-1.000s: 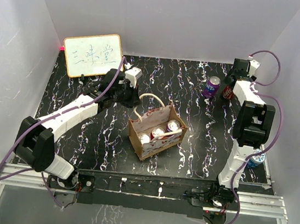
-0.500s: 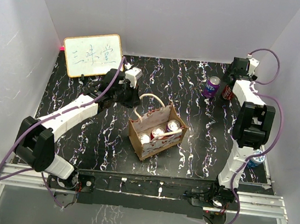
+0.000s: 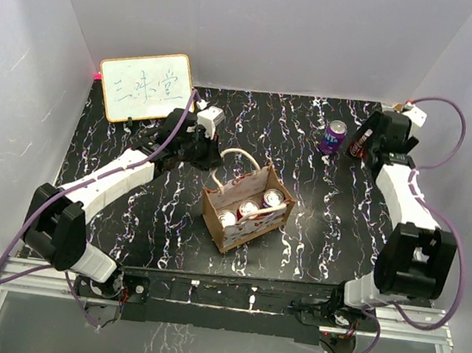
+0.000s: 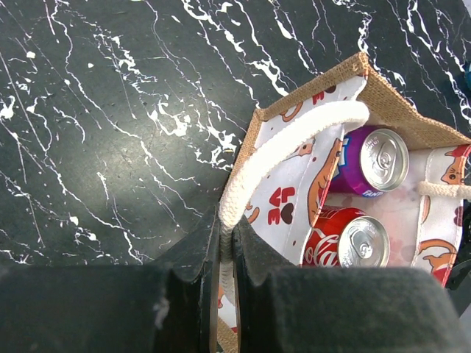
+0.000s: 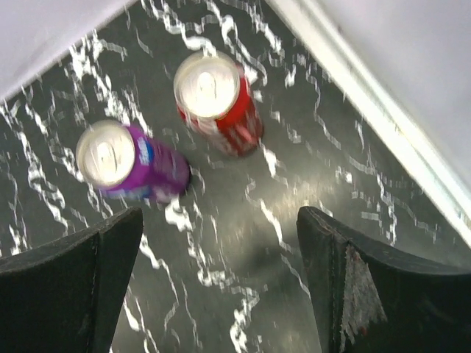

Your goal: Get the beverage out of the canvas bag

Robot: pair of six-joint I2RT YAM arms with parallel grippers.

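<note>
The canvas bag [image 3: 257,225] stands mid-table, tan with a pale patterned lining, holding three cans [image 3: 249,209]. My left gripper [image 3: 214,160] is shut on its far white loop handle [image 4: 294,136]; the rope runs between the fingers [image 4: 191,257]. In the left wrist view a purple can [image 4: 377,162] and a red cola can [image 4: 346,243] sit inside the bag [image 4: 390,103]. My right gripper [image 3: 371,140] is open and empty at the far right, above and just beside a red can [image 5: 217,99] and a purple can [image 5: 125,162] standing on the table.
A whiteboard [image 3: 146,86] with writing leans at the back left. White walls enclose the black marbled table [image 3: 168,228]; the right wall's foot [image 5: 383,110] runs close to the red can. The outside cans [image 3: 334,137] stand at the back right.
The right arm has swung outward to the right and its gripper has risen beside the red can, which is still partly hidden in the top view. The left arm and the bag have not moved.
</note>
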